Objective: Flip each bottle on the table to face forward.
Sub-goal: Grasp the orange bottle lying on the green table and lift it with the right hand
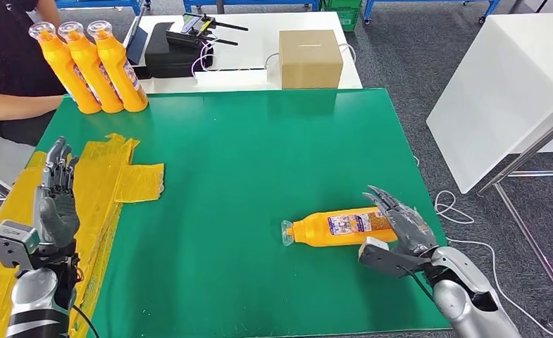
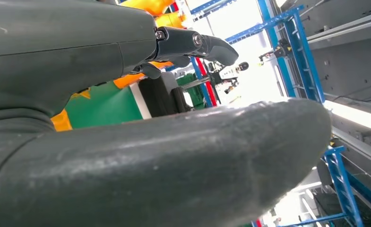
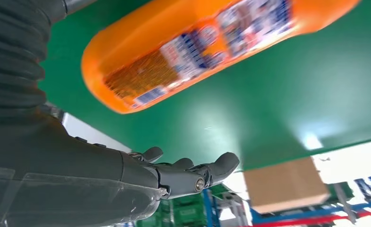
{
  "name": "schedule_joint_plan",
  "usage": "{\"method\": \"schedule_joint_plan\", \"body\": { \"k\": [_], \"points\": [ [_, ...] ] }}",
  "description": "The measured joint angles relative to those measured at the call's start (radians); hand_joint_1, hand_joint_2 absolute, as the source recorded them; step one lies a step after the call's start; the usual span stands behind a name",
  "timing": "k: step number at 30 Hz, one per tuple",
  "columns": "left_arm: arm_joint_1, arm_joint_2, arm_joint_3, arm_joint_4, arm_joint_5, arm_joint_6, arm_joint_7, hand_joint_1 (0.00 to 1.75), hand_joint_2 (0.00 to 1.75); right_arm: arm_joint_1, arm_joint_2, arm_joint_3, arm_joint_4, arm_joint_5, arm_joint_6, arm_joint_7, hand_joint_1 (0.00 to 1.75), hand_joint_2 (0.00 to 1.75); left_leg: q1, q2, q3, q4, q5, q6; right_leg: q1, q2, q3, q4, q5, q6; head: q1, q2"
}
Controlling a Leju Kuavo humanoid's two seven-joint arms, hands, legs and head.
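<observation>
1. An orange plastic bottle (image 1: 340, 227) lies on its side on the green bench (image 1: 259, 162), near the right edge, clear cap pointing left and label up.
2. The right hand (image 1: 404, 224) sits at the bottle's base, fingers spread; contact appears absent in the right wrist view, though the head view cannot confirm it.
3. The left hand (image 1: 56, 193) stands upright over yellow tape (image 1: 118, 176), fingers straight and empty.
4. Three upright bottles (image 1: 90, 67) stand at the far left corner; the mid-bench is open.

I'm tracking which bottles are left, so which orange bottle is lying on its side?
The orange bottle beside the right hand, near the table's right edge. The three bottles at the far left corner stand upright.
</observation>
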Motion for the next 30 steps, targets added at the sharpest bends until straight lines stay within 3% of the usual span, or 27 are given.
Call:
{"method": "schedule_joint_plan", "body": {
  "k": [16,30],
  "points": [
    [-0.051,-0.008,-0.005,0.044,0.013,-0.012,0.005,0.0,0.0,-0.137,-0.028,0.011,0.198,0.022,0.056,0.037,0.0,1.75,0.0,0.0,0.0,0.0,0.0,0.0,0.0,0.0,0.0,0.0,0.0,0.0,0.0,0.0],
    [-0.07,-0.01,-0.008,0.068,0.019,-0.019,0.007,0.0,0.0,-0.181,-0.029,0.056,0.279,0.04,0.098,0.048,0.0,1.75,0.0,0.0,0.0,0.0,0.0,0.0,0.0,0.0,0.0,0.0,0.0,0.0,0.0,0.0]
  ]
}}
